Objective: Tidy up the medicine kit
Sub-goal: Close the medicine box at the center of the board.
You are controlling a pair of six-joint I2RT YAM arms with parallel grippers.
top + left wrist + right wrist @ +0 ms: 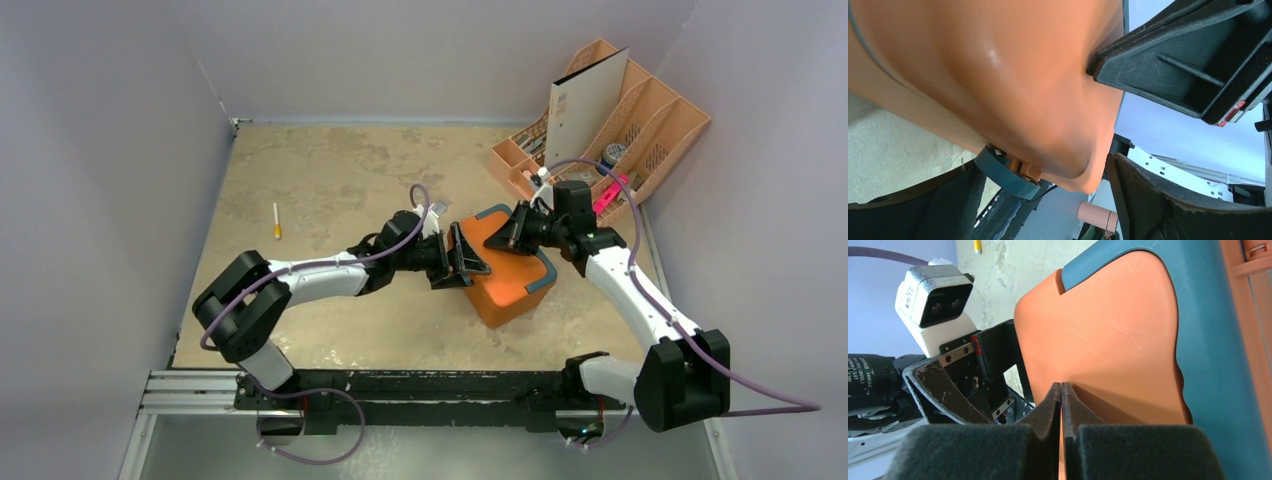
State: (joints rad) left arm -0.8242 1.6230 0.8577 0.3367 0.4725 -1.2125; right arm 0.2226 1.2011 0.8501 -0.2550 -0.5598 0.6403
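A peach organizer with holes in its sides sits in the far right corner of the table. A flat white board stands in it, and a pink thing lies at its near end. A thin white stick with a yellow tip lies alone, well off to the left.

The kit sits in the middle of the table, a bit to the right, near the organizer. Its lid faces up. Its long side runs from the back to the front and slants right as it comes nearer.

The kit is smooth, shiny orange plastic with round corners. A blue-grey band runs along its lid's right side and round the two corners there, and a clip of the same colour sits low on one side.

The left gripper is spread wide, with a corner of the kit between its rough black fingers. The right gripper is squeezed tight, its tips near the middle of the lid
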